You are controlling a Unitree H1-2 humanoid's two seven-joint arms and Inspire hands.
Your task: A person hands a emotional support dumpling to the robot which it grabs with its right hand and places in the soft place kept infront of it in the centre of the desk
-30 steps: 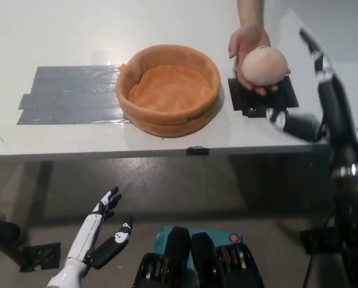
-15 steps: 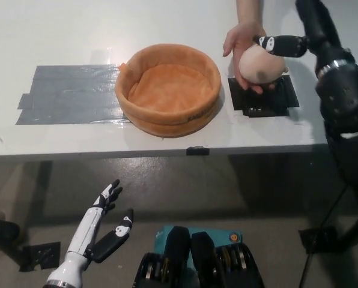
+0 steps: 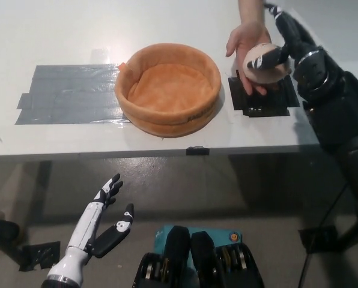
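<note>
Nearest to me, at about seven o'clock and well below the desk edge, my white left hand point(image 3: 101, 225) hangs idle with its fingers spread, holding nothing; it has barely drifted over the last second.

Further out, dead centre of the desk point(image 3: 59, 36), the orange soft basket point(image 3: 168, 89) sits empty at twelve o'clock, overlapping the right end of the grey tape patch point(image 3: 68, 95). Neither has moved.

The change is all at about two o'clock, at the far right of the desk. A second ago my black right hand point(image 3: 281, 45) was high to the right of the black mat point(image 3: 264, 96), clear of the handover. Half a second ago it had swung in and its thumb was reaching over the top of the emotional support dumpling point(image 3: 264, 63). Now my thumb lies across the dumpling's upper right side, touching it, while the person's hand point(image 3: 246, 43) still cups it from the left and underneath, above the mat. My fingers have not closed yet.

I judge the handover to be at its contact point: I have not yet taken the dumpling's weight. What remains is to secure the grip, let the person let go, and carry it left to the basket.
</note>
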